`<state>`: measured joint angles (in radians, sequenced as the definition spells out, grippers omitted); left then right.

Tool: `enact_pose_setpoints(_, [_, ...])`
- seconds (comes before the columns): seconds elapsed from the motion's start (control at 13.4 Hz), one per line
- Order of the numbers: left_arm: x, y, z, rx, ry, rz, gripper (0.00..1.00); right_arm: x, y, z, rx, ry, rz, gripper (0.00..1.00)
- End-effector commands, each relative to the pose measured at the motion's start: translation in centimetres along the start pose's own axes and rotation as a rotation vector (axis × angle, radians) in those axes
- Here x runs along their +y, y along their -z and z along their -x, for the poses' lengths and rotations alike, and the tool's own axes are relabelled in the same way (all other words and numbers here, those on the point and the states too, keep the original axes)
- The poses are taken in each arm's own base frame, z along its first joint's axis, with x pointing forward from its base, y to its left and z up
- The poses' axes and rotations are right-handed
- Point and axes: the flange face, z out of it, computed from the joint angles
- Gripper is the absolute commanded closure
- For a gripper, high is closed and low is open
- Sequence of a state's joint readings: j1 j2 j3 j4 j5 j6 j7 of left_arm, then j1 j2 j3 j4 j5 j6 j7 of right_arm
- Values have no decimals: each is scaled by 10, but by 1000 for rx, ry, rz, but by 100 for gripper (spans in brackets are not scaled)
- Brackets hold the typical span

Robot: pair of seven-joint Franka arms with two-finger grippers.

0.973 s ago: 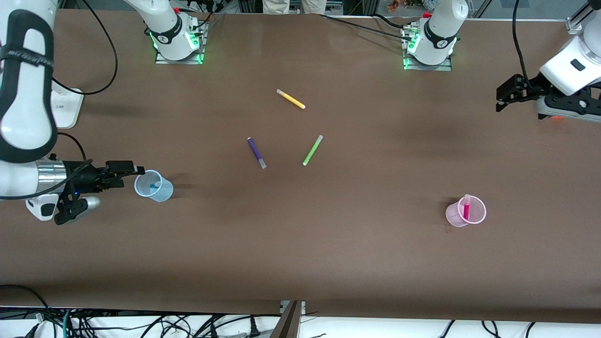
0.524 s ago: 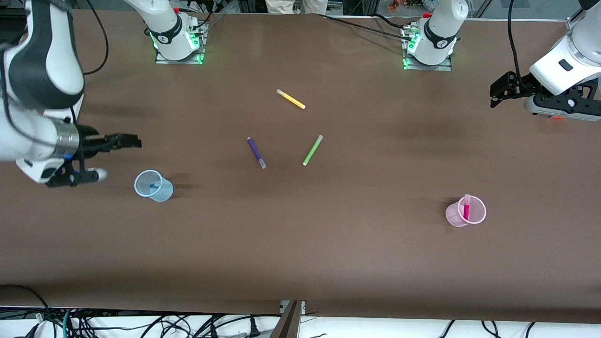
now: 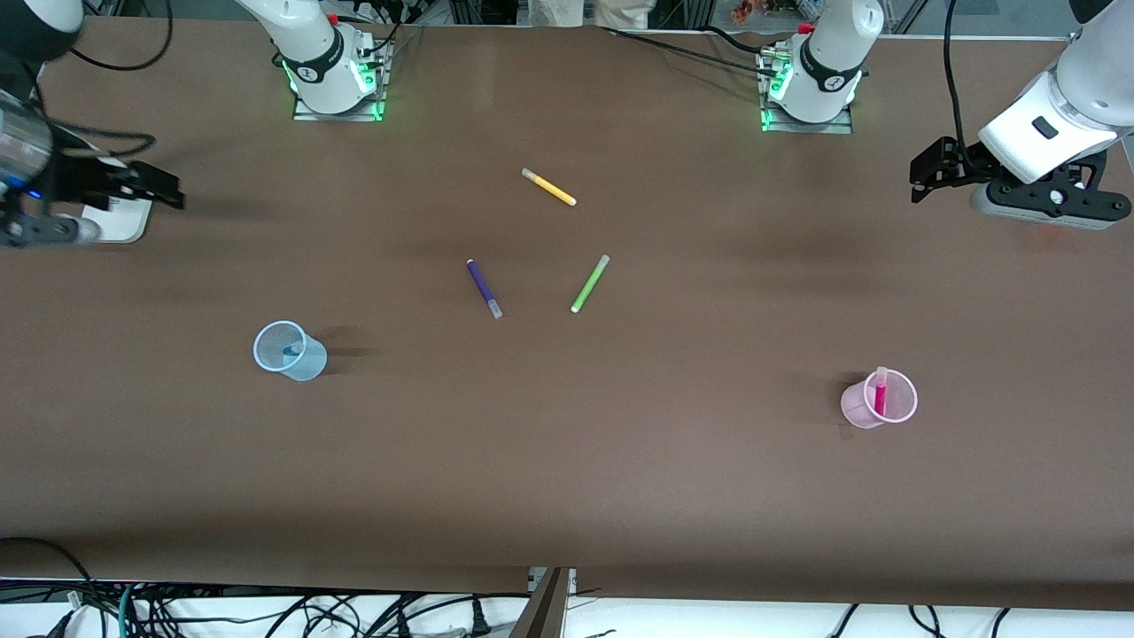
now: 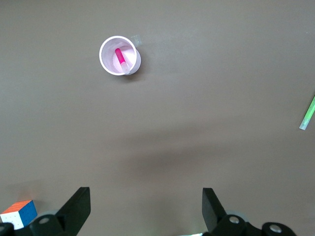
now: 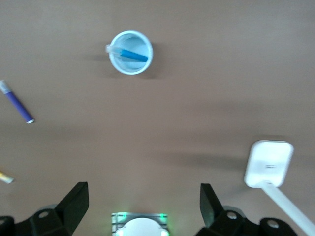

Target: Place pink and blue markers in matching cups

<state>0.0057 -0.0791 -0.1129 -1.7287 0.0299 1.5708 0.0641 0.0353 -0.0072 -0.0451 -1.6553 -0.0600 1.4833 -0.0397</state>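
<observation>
The pink marker (image 3: 880,396) stands in the pale pink cup (image 3: 858,409) toward the left arm's end; both show in the left wrist view, marker (image 4: 119,57) in cup (image 4: 107,62). The blue marker (image 3: 290,353) lies in the pale blue cup (image 3: 307,363) toward the right arm's end; the right wrist view shows the marker (image 5: 132,54) in the cup (image 5: 121,67). My left gripper (image 3: 924,174) is open and empty, raised at the left arm's end. My right gripper (image 3: 159,189) is open and empty, raised at the right arm's end.
A dark purple marker (image 3: 484,287), a lime-green marker (image 3: 589,283) and a yellow marker (image 3: 549,187) lie mid-table. A white block (image 3: 120,221) lies under the right gripper. A colour cube (image 4: 19,214) shows in the left wrist view. Arm bases (image 3: 335,71) stand at the back.
My right gripper has risen and drawn back from beside the blue cup toward the table's end. My left gripper has shifted slightly inward. Markers and cups have not moved.
</observation>
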Motion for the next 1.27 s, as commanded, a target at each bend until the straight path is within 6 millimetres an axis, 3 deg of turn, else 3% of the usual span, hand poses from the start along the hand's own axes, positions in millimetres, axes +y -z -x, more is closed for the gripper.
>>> enact_pose_setpoints(0.0, [5,3,-3,-6,4,-7,0,-2,17,21,23,4,35,0])
enact_pose_setpoints(0.45, [4,3,-1,-12,6,-6,0,-11,24,26,-12,-96,-9,0])
enact_pose_setpoints(0.75, [5,3,-1,-12,4,-7,0,-7,34,13,-16,-103,-9,0])
enact_pose_setpoints(1.2, [5,3,-1,-12,4,-7,0,-3,37,13,-10,-102,-8,0])
